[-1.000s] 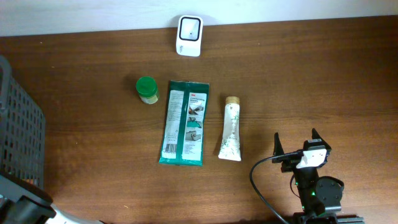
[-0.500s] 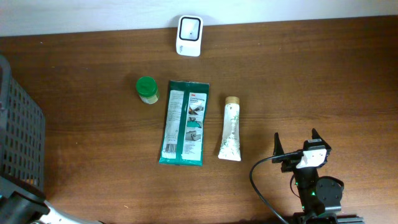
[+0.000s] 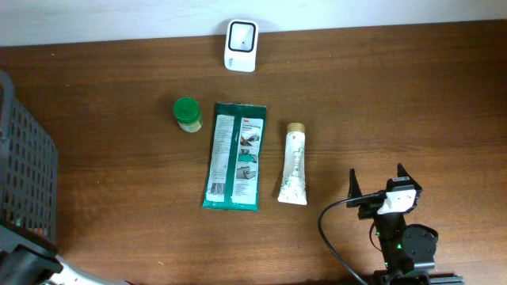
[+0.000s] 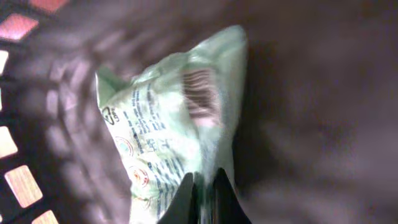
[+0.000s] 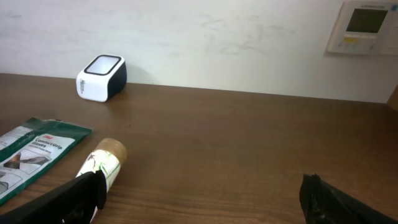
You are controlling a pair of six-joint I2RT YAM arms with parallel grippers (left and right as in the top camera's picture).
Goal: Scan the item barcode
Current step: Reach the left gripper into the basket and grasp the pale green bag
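Observation:
In the left wrist view a pale green printed packet (image 4: 161,124) fills the middle, with a barcode (image 4: 200,96) near its upper end. My left gripper (image 4: 203,180) is shut on the packet's lower edge, its dark fingers pinching the film inside the dark basket. The white scanner (image 3: 241,45) stands at the table's far edge; it also shows as the scanner (image 5: 101,77) in the right wrist view. My right gripper (image 3: 379,190) rests open near the front right, holding nothing. In the overhead view the left gripper and packet are hidden.
A dark mesh basket (image 3: 24,174) stands at the left edge. A green-lidded jar (image 3: 187,113), a dark green flat pack (image 3: 235,156) and a white tube (image 3: 294,174) lie mid-table. The tube (image 5: 102,163) lies just left of the right gripper's left finger.
In the overhead view the left arm's visible part at the bottom left has shifted slightly. The right arm and the table items have not moved.

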